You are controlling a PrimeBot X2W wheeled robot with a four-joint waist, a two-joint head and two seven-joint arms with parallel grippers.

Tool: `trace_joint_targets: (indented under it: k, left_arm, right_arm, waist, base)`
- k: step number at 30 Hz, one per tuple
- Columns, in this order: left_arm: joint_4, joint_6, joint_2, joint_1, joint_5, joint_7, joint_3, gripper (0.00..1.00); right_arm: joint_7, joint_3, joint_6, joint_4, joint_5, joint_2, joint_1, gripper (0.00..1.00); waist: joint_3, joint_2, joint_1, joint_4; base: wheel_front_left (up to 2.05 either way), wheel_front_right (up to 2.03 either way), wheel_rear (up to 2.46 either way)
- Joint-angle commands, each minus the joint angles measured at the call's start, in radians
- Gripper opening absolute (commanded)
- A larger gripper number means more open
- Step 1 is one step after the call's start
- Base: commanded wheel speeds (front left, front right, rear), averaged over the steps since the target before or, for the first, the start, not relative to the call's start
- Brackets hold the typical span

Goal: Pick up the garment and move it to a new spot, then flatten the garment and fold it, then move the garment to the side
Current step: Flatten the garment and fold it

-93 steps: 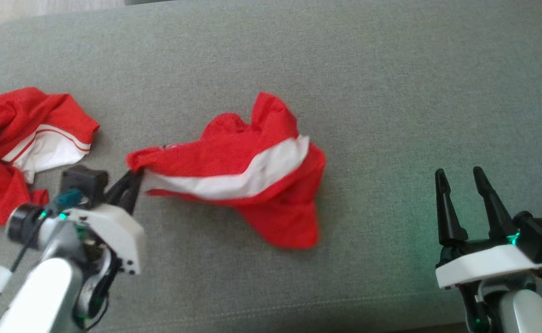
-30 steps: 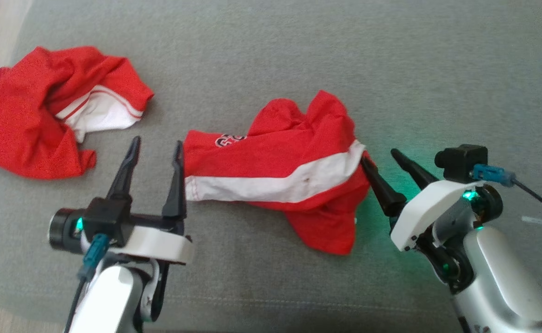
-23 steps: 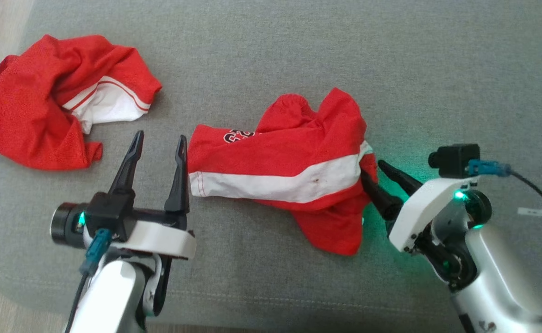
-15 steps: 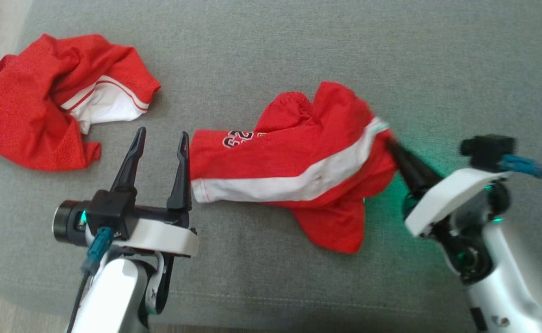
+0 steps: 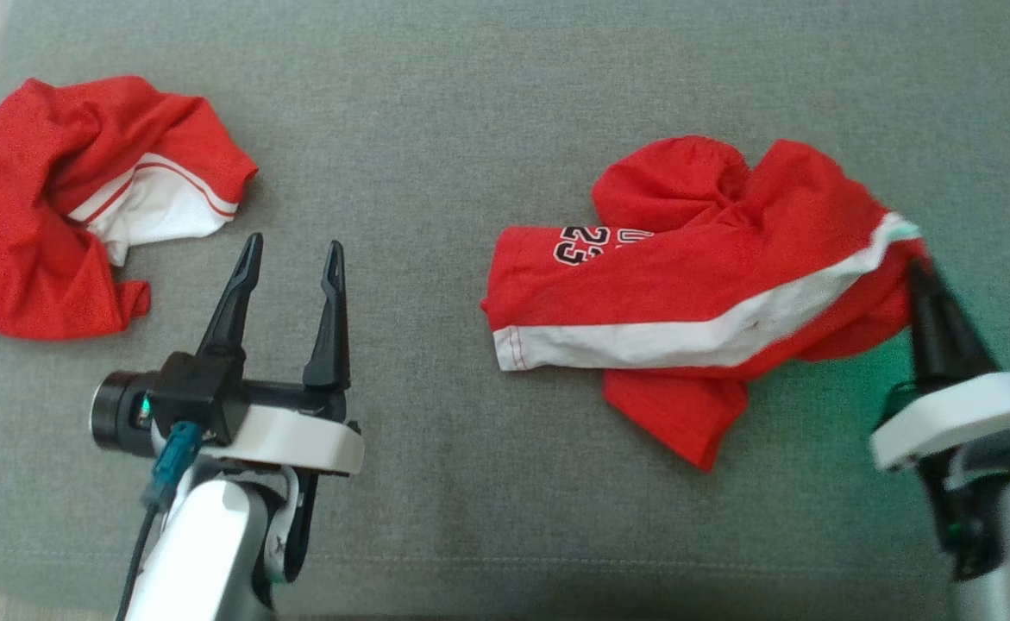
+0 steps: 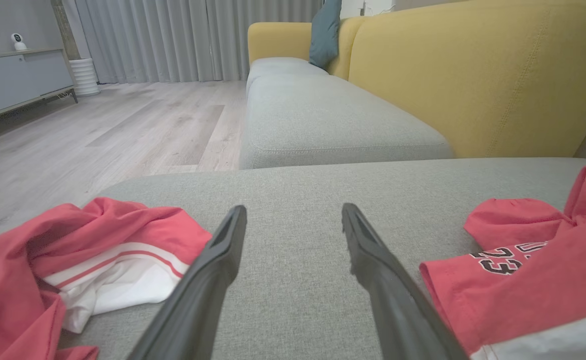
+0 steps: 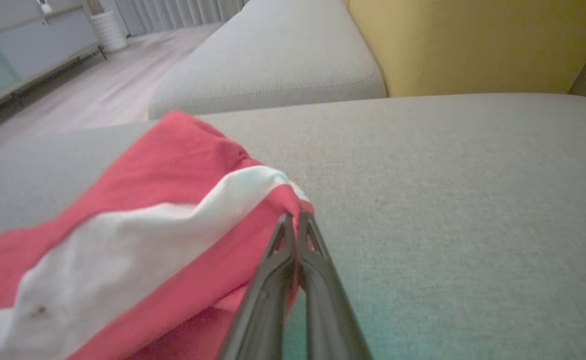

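Observation:
The garment (image 5: 694, 285) is a crumpled pair of red shorts with a white stripe and a black number print, lying right of centre on the grey cushion (image 5: 487, 103). My right gripper (image 5: 916, 269) is shut on its right edge, where the stripe ends; in the right wrist view the closed tips (image 7: 293, 220) pinch the red hem of the garment (image 7: 137, 240). My left gripper (image 5: 291, 250) stands open and empty, well left of the shorts. In the left wrist view its fingers (image 6: 222, 255) frame bare cushion, with the garment (image 6: 533, 270) at the right.
A second crumpled red and white garment (image 5: 65, 198) lies at the cushion's far left, also seen as red cloth (image 6: 72, 250) in the left wrist view. A yellow sofa back (image 6: 473, 75) rises behind, with wooden floor (image 6: 97, 130) to the left.
My right gripper closed on the shorts' right edge and dragged them to the right, away from the left gripper. The left gripper opened and let go of the shorts.

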Motion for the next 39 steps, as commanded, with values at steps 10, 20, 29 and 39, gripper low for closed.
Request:
trace_joint_targets:
  k: [10, 20, 29, 39]
  left_arm:
    - [-0.009, -0.015, 0.002, -0.030, 0.007, -0.012, 0.042, 1.00]
    - [0.002, -0.009, 0.018, -0.002, 0.006, -0.011, 0.049, 1.00]
    - [-0.016, 0.008, 0.036, 0.035, 0.003, 0.022, 0.050, 1.00]
    - [-0.050, 0.021, 0.042, 0.080, -0.004, 0.059, 0.035, 1.00]
  right_arm:
    - [0.018, 0.072, 0.004, 0.068, -0.184, 0.065, 0.056, 0.00]
    - [-0.066, 0.045, 0.004, 0.015, -0.138, 0.074, 0.092, 1.00]
    - [-0.157, 0.076, 0.004, -0.160, -0.078, 0.074, 0.100, 1.00]
    - [-0.149, 0.102, 0.004, -0.199, -0.048, 0.074, 0.104, 1.00]
  waist:
    - [0.003, 0.0000, 0.0000, -0.004]
    - [-0.034, 0.0000, 0.0000, -0.027]
    - [-0.075, 0.0000, 0.0000, -0.059]
    - [-0.118, 0.0000, 0.0000, -0.070]
  base:
    - [0.00, 0.00, 0.00]
    - [0.00, 0.00, 0.00]
    - [0.00, 0.00, 0.00]
    - [0.00, 0.00, 0.00]
